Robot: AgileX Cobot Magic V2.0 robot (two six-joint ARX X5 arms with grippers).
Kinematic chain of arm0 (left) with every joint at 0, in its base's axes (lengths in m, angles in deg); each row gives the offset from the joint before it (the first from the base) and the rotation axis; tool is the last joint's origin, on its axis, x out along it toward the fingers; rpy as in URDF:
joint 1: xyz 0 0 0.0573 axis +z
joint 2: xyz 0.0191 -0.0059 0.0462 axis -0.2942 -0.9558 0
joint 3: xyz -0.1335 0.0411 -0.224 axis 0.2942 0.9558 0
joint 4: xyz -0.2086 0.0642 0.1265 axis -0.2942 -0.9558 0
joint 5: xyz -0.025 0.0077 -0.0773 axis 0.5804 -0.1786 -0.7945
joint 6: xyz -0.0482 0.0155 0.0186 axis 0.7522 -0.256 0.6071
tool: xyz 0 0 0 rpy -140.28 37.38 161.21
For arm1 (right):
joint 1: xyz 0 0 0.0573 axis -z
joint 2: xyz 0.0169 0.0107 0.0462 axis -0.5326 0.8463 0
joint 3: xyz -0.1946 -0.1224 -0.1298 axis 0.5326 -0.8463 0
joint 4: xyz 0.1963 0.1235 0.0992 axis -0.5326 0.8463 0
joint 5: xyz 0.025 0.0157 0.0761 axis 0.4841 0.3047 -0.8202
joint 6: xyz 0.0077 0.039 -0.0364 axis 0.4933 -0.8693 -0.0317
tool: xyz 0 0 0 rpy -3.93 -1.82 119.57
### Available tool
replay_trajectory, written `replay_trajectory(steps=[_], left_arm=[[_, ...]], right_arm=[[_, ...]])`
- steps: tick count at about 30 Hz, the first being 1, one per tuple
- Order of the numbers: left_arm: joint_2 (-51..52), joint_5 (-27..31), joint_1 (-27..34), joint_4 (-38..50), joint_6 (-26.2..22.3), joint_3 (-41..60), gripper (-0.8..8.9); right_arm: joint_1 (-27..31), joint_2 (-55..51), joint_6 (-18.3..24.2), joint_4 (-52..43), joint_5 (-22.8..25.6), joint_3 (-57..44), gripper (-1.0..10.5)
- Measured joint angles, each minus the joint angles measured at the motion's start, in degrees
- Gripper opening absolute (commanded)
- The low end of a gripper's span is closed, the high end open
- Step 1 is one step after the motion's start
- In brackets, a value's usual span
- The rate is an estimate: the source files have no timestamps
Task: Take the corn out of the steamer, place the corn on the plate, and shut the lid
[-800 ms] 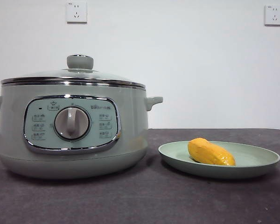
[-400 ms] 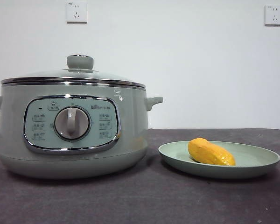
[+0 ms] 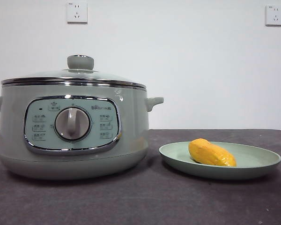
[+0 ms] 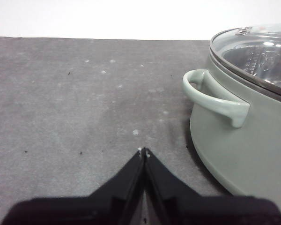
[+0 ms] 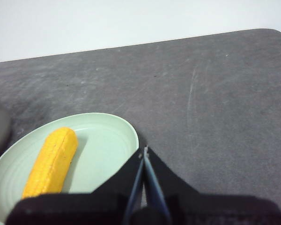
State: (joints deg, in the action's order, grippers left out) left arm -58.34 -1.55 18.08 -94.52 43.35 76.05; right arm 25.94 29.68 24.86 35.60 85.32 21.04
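Apparently done: I see corn (image 3: 211, 153) on plate (image 3: 260, 165), lid (image 3: 79, 75) seated on steamer (image 3: 131, 136); left gripper (image 4: 144, 152) and right gripper (image 5: 145, 151) pressed together, empty. Nothing further needed.

The lid (image 3: 73, 77) sits on the steamer (image 3: 72, 129); just beside the steamer, the plate (image 3: 253, 167) holds the corn (image 3: 210, 153), apparently lying flat.

The pale grey-green steamer (image 3: 72, 129) stands upright on the worktop (image 3: 140, 201), its glass lid (image 3: 75, 77) seated flat on the chrome rim with the knob up. Just beside it, apart from its wall, lies the shallow pale green plate (image 3: 262, 161). The stubby yellow-orange corn (image 3: 210, 153) rests on its side on the plate.
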Motion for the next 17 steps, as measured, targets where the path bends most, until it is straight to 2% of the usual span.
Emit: replay_trajectory(steps=[17], left_arm=[[0.0, 0.0, 0.0, 0.0, 0.0, 0.0, -0.03]], right_arm=[[0.0, 0.0, -0.4, 0.0, 0.0, 0.0, 0.0]])
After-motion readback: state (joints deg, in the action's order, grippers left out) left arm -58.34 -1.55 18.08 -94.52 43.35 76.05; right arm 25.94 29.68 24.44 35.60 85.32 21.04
